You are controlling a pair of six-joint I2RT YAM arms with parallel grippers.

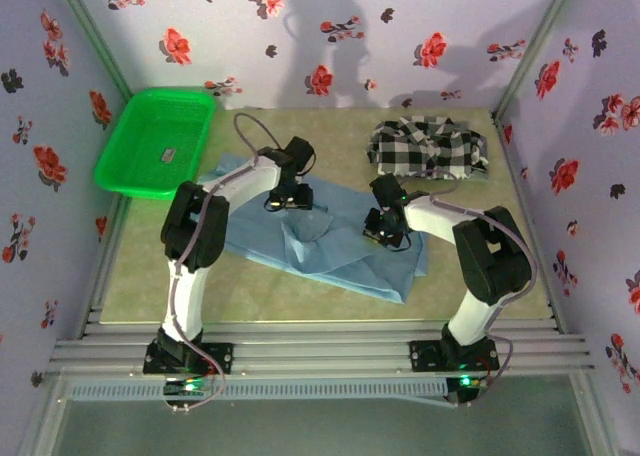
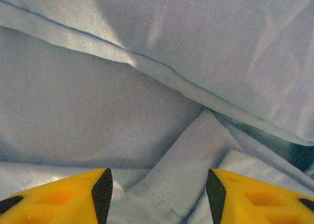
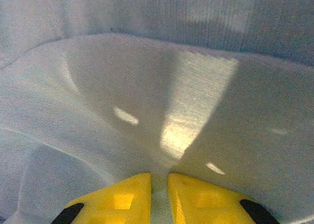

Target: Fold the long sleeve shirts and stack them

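Observation:
The light blue shirt [image 1: 330, 246] lies spread and partly folded across the middle of the table. My left gripper [image 1: 285, 201] hovers low over its back left part. In the left wrist view that gripper [image 2: 158, 184] is open, its yellow fingers [image 2: 68, 197] apart above a stitched band of blue cloth [image 2: 181, 170] that they do not pinch. My right gripper [image 1: 382, 231] is at the shirt's right side. In the right wrist view it [image 3: 159, 184] is shut on a fold of the blue cloth [image 3: 147, 96], which rises from the narrow gap. The black-and-white checked shirt [image 1: 428, 146] lies crumpled at the back right.
A green plastic basket [image 1: 155, 141] stands at the back left corner, holding a small item. Flowered walls close in the table on three sides. Bare tabletop [image 1: 300, 296] shows along the front edge near the arm bases.

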